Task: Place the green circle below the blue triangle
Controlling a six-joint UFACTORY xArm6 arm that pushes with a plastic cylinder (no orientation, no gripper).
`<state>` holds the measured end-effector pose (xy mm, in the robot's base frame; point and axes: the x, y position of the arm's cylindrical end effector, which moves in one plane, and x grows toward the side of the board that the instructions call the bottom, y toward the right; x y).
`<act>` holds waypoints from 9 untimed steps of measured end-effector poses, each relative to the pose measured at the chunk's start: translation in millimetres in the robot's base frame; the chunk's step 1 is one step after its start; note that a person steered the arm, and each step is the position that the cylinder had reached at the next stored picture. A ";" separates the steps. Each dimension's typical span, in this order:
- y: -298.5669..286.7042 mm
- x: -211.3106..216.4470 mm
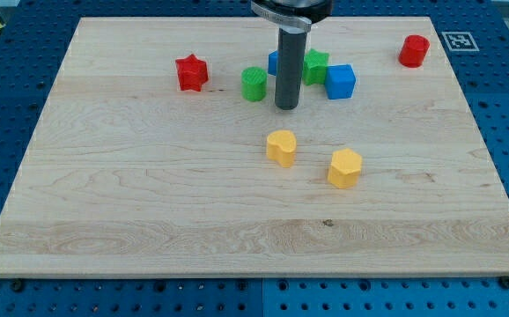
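1. Camera view: the arm carries no gripper, so no open or closed state can be told; it ends in a dark rod whose tip (287, 106) rests on the wooden counter (149, 202), holding nothing.
2. The green circle (254, 84) stands just to the view's left of the tip and slightly toward the view's top, near it but apart.
3. A blue block (274, 62), most likely the blue triangle, is largely hidden behind the rod, just above the tip toward the view's top; its shape cannot be made out.
4. To the tip's right and slightly up sit a green star (315, 66) and a blue cube (341, 81), close together.
5. Below the tip lie a yellow heart-like block (282, 147) and a yellow hexagon-like block (344, 167); a red star (191, 72) is well to the left, a red block (414, 50) far right.
6. Handling, as a judgement: the circle looks small, rigid and light, and should slide easily on smooth wood. Its round side may roll off the rod, so the push should meet it squarely through its centre, from its left side.
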<state>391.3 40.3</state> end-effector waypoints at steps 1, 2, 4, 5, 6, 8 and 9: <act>-12.5 1.8; -46.3 1.3; -56.5 -3.6; -54.1 -27.7; -53.8 -27.9; -90.5 -29.2; -90.9 -57.5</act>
<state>333.8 -50.6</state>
